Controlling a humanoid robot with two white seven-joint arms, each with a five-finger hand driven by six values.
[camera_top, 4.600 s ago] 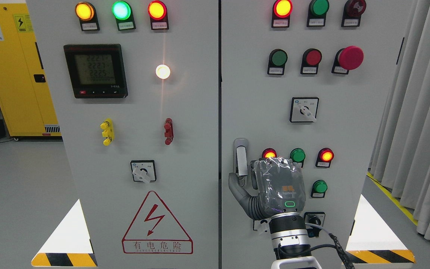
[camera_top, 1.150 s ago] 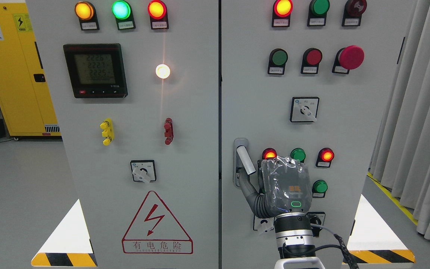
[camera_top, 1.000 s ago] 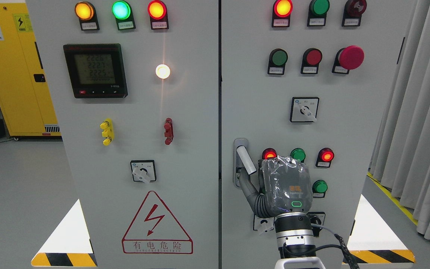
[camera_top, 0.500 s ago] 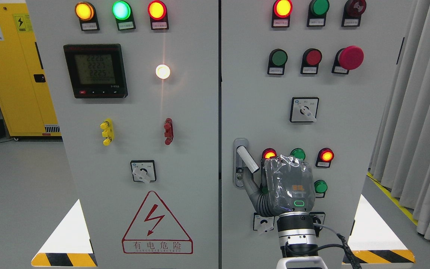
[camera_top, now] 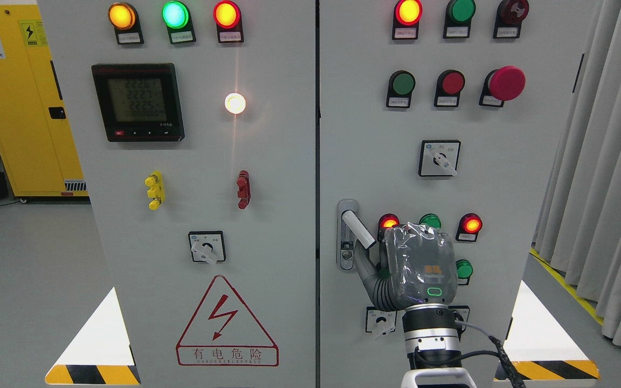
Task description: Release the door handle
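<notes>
Head view: the right hand (camera_top: 415, 267) comes up from the bottom edge, right of middle, its wrapped back to the camera. The handle (camera_top: 358, 228) sits low on the right door (camera_top: 504, 188), swung out of its recess and tilted, free end pointing down-right. That end meets the hand's upper left edge; the thumb (camera_top: 367, 272) runs up beneath the handle. The hand hides its other digits, so grasping or released, it's impossible to tell. Letting go isn't under way. No left arm shows.
</notes>
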